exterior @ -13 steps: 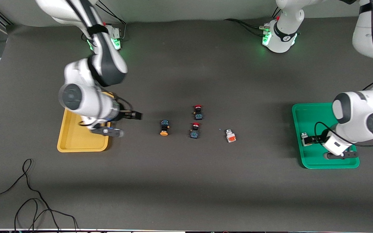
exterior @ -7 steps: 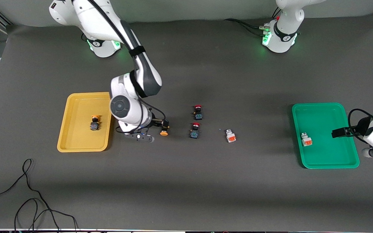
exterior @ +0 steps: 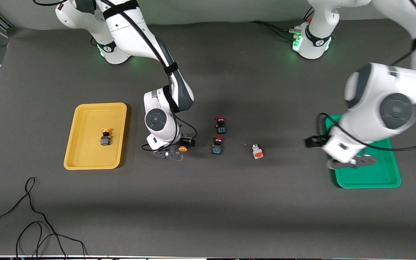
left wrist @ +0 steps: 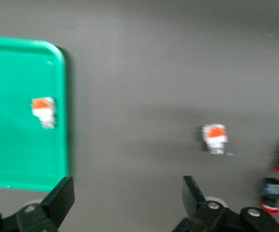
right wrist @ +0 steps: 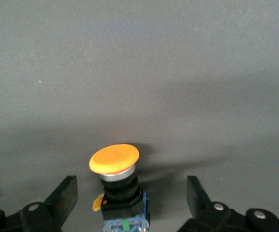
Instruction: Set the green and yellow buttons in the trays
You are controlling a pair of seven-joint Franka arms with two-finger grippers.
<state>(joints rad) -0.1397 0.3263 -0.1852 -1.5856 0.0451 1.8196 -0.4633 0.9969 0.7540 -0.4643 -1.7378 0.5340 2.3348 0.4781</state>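
Dark grey matte tabletop [exterior: 208, 202], two arm bases along its robot edge. The right gripper [right wrist: 132, 203] is low over the table toward the shallow yellow plastic tray [exterior: 85, 162], fingers [right wrist: 64, 195] spread wide with the loose yellow-capped push-button switch on a dark body [right wrist: 115, 162] lying on the table between them, nearer one finger than the other and touching neither. That straddle looks like the set-up for a pinch across the body rather than the cap; nothing is gripped yet.

The matching yellow-capped dark switch [exterior: 105, 137] already lies in the yellow tray, well apart from those fingers.

The left gripper [left wrist: 129, 203] is up over bare table at the rim of the shallow green plastic tray [left wrist: 13, 96], fingers [left wrist: 62, 195] apart and empty. A white-and-silver switch with an orange-red end [left wrist: 44, 112] rests in that tray. Its twin white-and-silver switch with an orange-red end [left wrist: 214, 137] lies on the table ahead of the fingers, between neither (probably this arm's next pick).

Two red-capped dark switches [exterior: 219, 135] sit one behind the other on the table between the two loose task switches; they belong to neither tray.

Judged progress: half placed, one of each colour left.
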